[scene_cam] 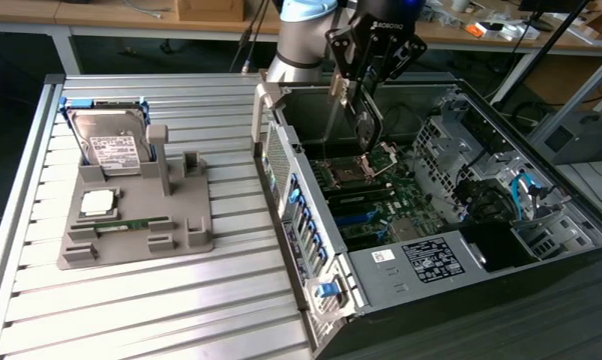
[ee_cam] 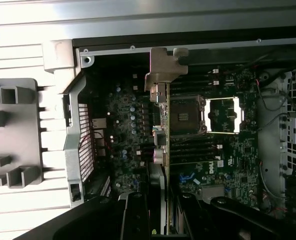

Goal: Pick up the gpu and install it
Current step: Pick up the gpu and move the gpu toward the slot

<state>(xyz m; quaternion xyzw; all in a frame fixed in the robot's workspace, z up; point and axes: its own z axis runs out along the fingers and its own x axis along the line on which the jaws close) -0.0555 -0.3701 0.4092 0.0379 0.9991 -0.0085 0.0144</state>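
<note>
Over the table (scene_cam: 130, 300), the gpu (scene_cam: 369, 127) is gripped by the claw (scene_cam: 359, 82) above the motherboard (scene_cam: 375, 202); misseating could be caused by tilt.

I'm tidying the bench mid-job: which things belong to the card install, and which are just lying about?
In the job: graphics card, held by the gripper; open computer case.
Lying about: hard drive, memory stick, processor chip, grey holder.
</note>
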